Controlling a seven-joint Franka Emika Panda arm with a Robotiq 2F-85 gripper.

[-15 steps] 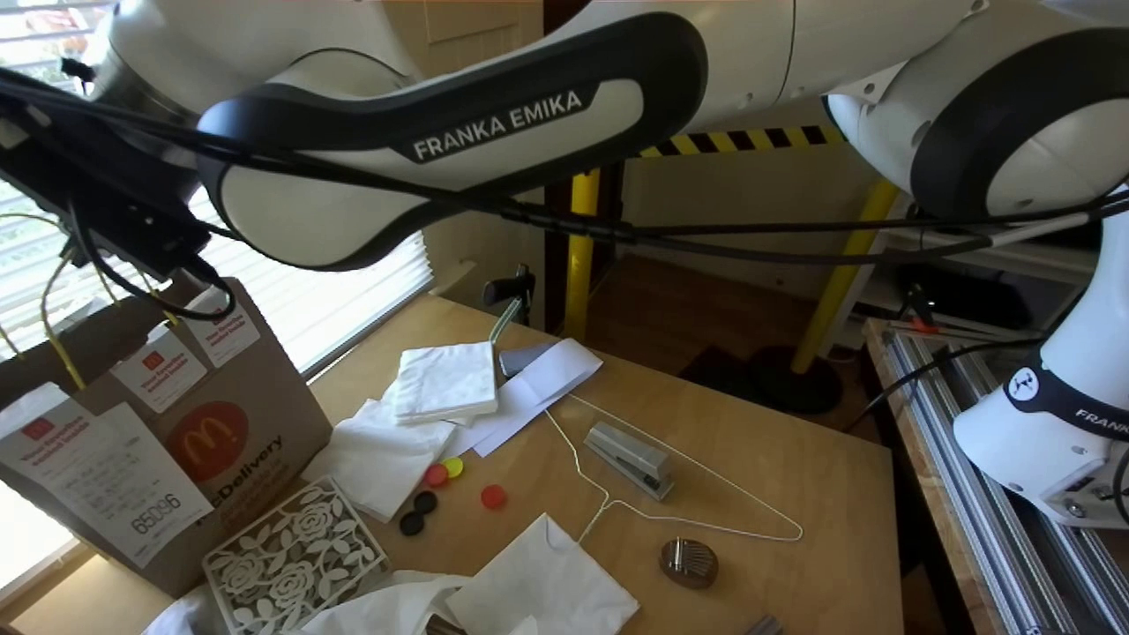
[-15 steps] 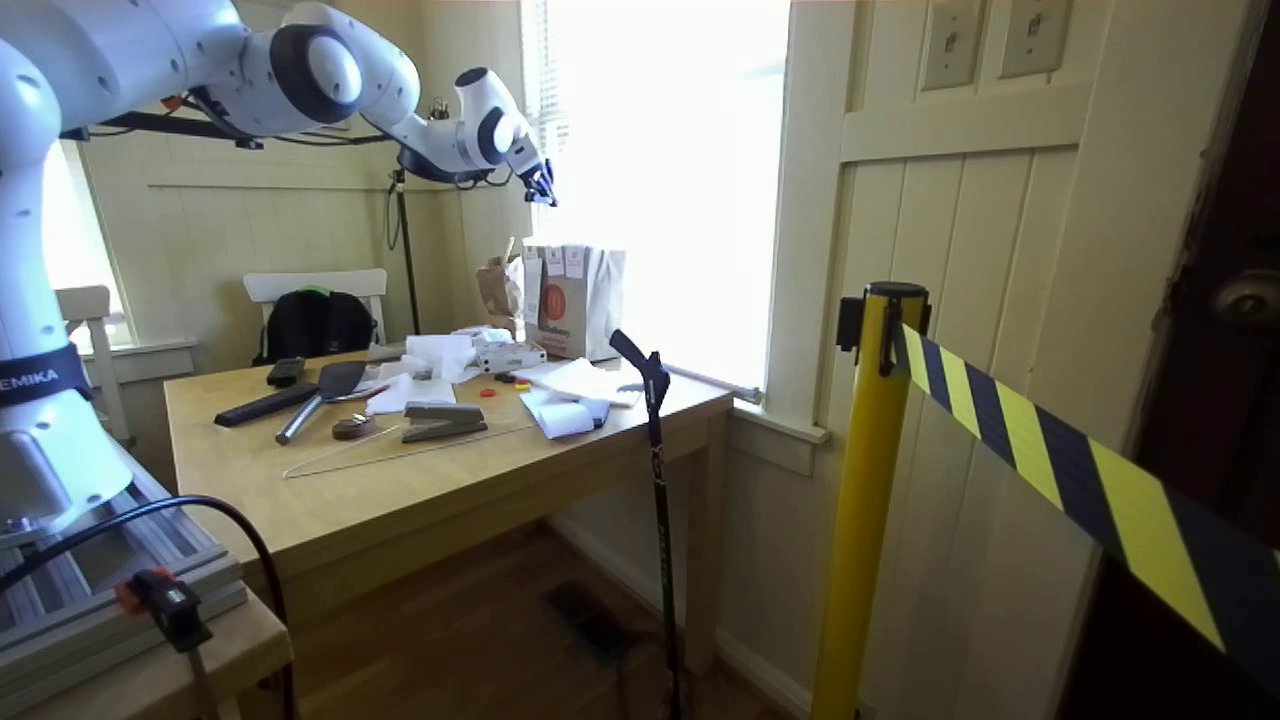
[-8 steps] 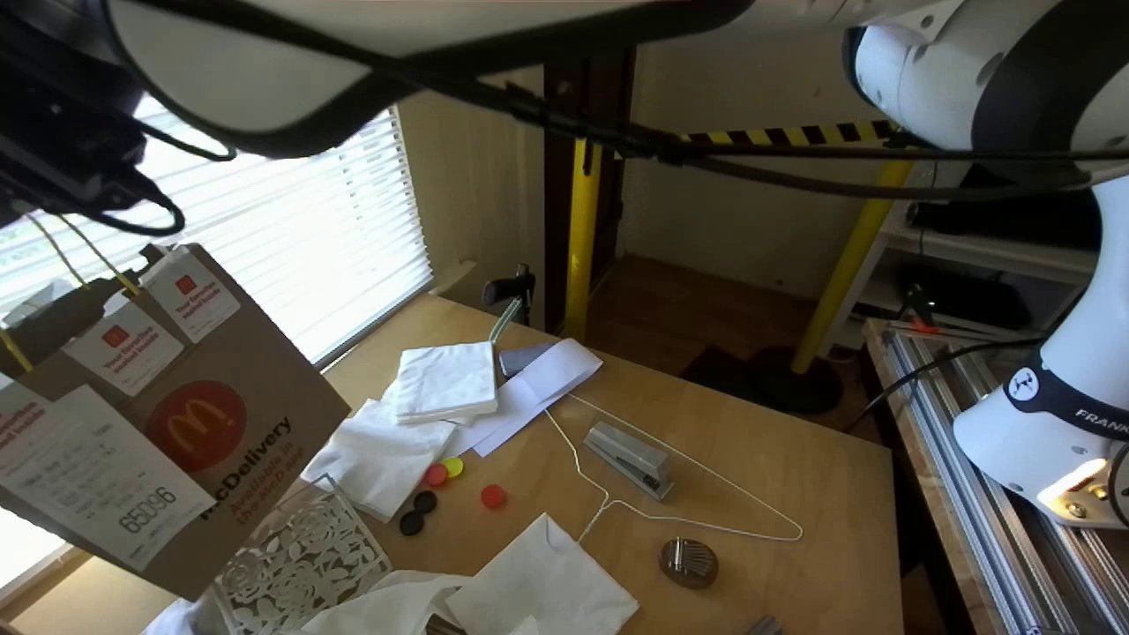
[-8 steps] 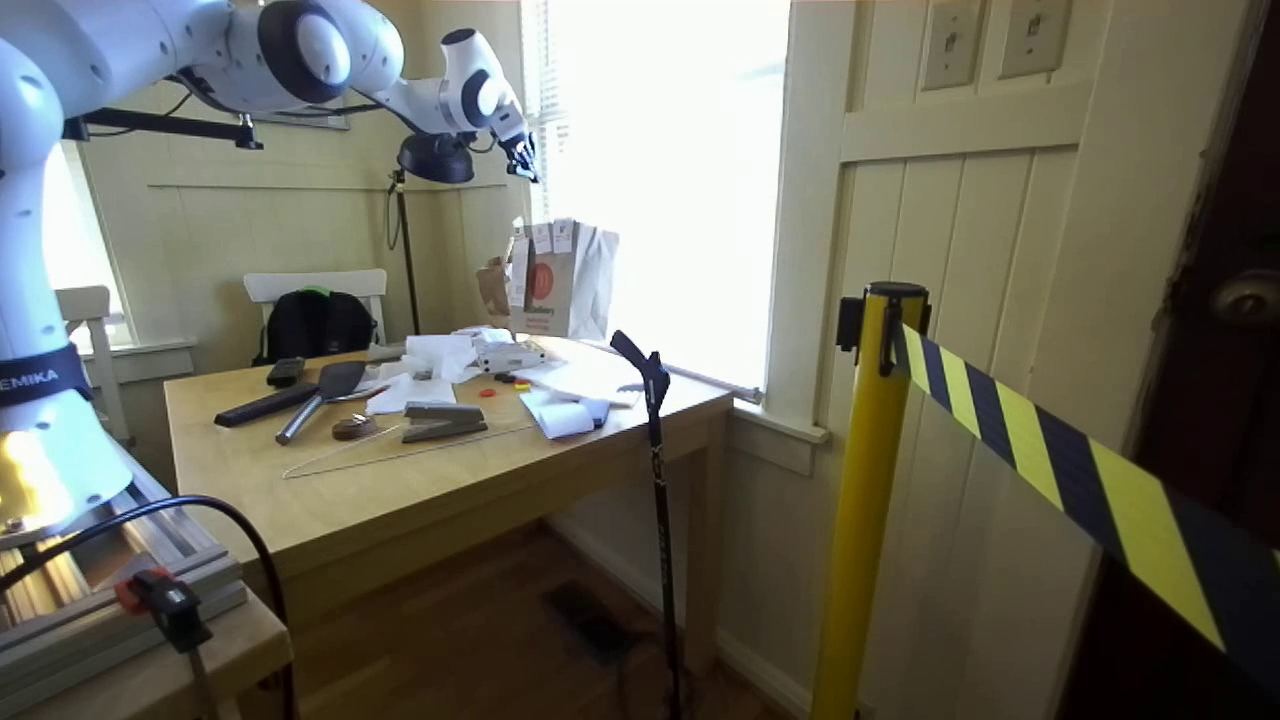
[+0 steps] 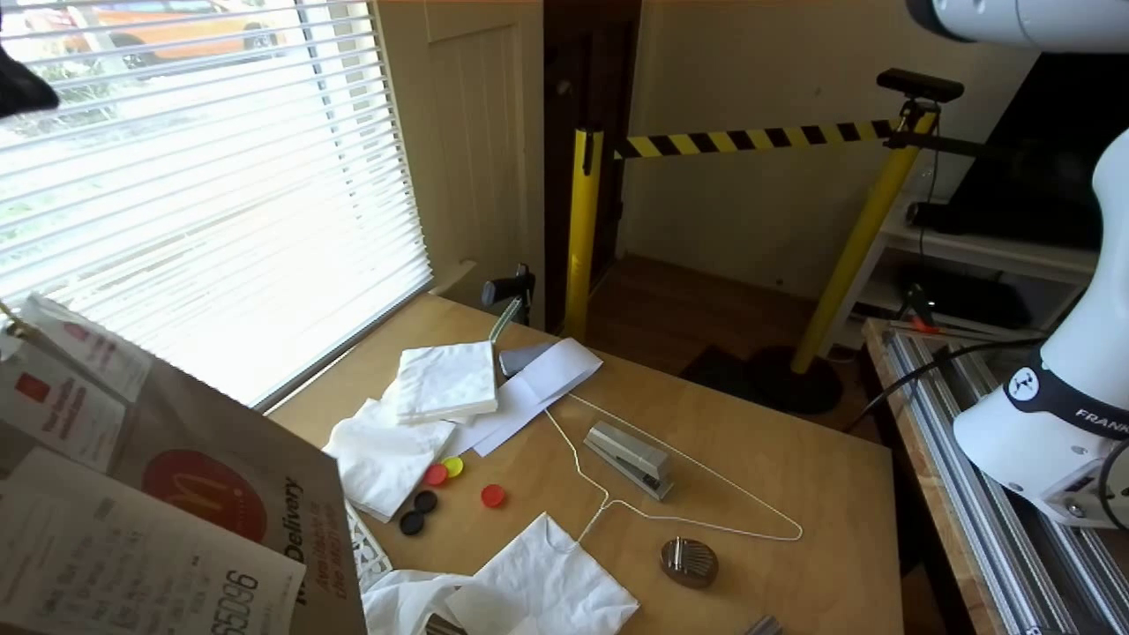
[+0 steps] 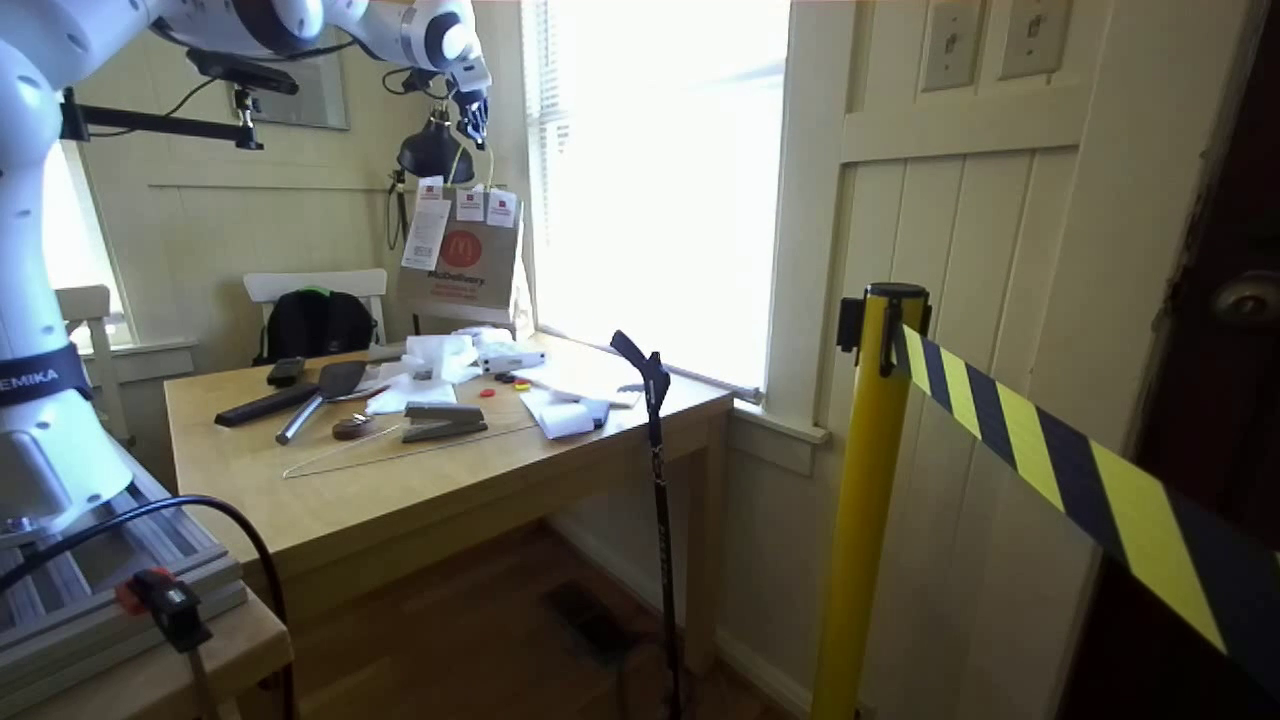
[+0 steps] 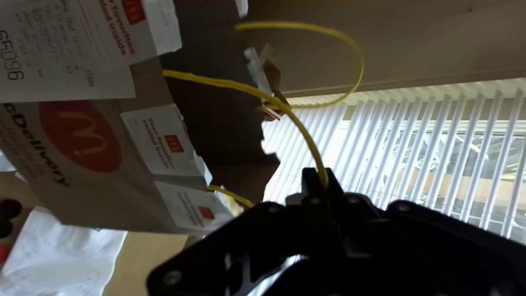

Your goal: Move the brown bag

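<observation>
The tool pinched the yellow twisted handle on the label side, fingertips closed over the strand; grip looked secure but took one loop only, the second loop sitting loose beside it. Below, in an exterior view, the brown bag hung from the handle, mouth up, slightly tilted, bottom edge showing higher than the table, toward the window end. Seemed airborne; over the tabletop or past its edge, couldn't tell. Step in hand read as the carry, probably mid-task. Doing it well called for holding the squeeze, since paper cord could slip or tear, and for slow, level travel so a one-loop load wouldn't swing or spin. Height was worth keeping until the base had passed the white box and the napkins. Farther out, a lamp showed behind the bag, gap unclear, and window blinds ran alongside; both deserved a wide berth, loose loop included. Set-down called for a flat spot, lowering until the base took the weight, cord slack, then letting go.
</observation>
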